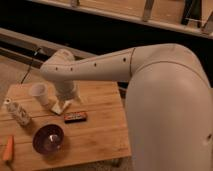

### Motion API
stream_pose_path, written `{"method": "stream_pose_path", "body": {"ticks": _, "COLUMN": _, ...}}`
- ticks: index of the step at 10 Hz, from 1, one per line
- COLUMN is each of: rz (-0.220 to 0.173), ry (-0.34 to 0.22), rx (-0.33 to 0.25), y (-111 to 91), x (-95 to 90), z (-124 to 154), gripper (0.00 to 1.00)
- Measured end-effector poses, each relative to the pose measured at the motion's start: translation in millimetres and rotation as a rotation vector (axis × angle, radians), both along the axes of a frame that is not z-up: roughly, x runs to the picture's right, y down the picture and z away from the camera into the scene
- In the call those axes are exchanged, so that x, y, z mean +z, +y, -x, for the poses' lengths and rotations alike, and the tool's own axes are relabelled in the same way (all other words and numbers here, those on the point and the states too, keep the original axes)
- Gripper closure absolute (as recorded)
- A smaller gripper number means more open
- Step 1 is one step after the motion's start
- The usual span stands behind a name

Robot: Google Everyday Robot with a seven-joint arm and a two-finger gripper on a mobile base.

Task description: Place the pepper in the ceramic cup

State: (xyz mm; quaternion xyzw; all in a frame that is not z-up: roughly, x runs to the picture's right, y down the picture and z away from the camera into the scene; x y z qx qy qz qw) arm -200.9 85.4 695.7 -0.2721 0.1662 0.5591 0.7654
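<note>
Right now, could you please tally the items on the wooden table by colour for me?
White: 2, the ceramic cup and the speckled bottle.
Purple: 1, the bowl.
Orange: 1, the pepper.
Dark: 1, the snack bar.
Total: 5.
The hand hangs beside the cup; the pale shape under it is unclear, uncounted.
</note>
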Motion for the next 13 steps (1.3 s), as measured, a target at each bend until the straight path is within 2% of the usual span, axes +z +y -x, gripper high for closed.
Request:
{"method": "stream_pose_path", "body": {"ticks": 2, "rz": -0.001, "ry": -0.084, "rx": -0.074, "y": 9.1, "x": -16.2, "z": 40.5, "gripper": 0.35}}
{"method": "stream_pose_path", "body": {"ticks": 3, "rz": 0.004, "ry": -0.152, "rx": -0.136, "y": 19.1, "x": -31.3, "z": 69.9, "gripper": 0.35}}
{"method": "stream_pose_path", "body": {"ticks": 4, "rz": 0.008, "ry": -0.180, "rx": -0.159, "y": 23.8, "x": -37.5, "z": 81.4, "gripper": 0.35}}
{"method": "stream_pose_path", "body": {"ticks": 6, "rz": 0.029, "ry": -0.277, "rx": -0.248, "y": 43.7, "x": -60.7, "z": 118.8, "gripper": 0.35}}
{"method": "stream_pose_path", "body": {"ticks": 9, "rz": 0.059, "ry": -0.380, "rx": -0.365, "y": 72.1, "x": -84.2, "z": 158.6, "gripper": 0.35}}
{"method": "stream_pose_path", "body": {"ticks": 13, "rz": 0.085, "ry": -0.449, "rx": -0.484, "y": 101.5, "x": -95.1, "z": 196.5, "gripper": 0.35}}
